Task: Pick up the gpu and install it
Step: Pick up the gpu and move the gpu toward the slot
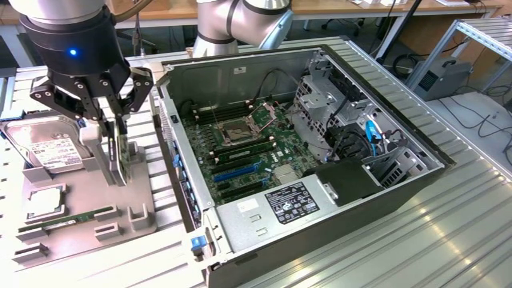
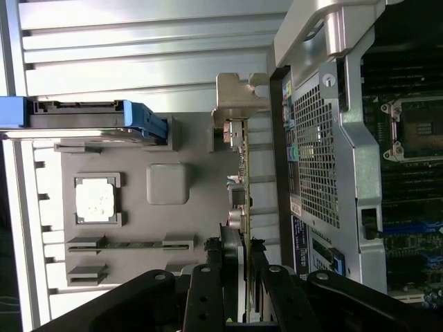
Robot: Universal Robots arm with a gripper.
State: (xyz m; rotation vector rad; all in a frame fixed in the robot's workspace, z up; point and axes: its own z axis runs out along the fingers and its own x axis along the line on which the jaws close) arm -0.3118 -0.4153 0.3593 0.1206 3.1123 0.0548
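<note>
The pick-up step is in hand. The gripper (image 1: 114,129) pinches the top edge of the gpu (image 2: 242,173), which stands upright at the edge of the grey parts tray (image 1: 72,234) nearest the open computer case (image 1: 320,240). As I judge it, the next move calls for a straight, untilted lift.

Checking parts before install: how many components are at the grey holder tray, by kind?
Silver hard drive with white label: 1
Square silver CPU chip: 1
Slim green RAM stick: 1
Dark flat GPU card with metal bracket, standing on edge in the gripper: 1
Total: 4
</note>
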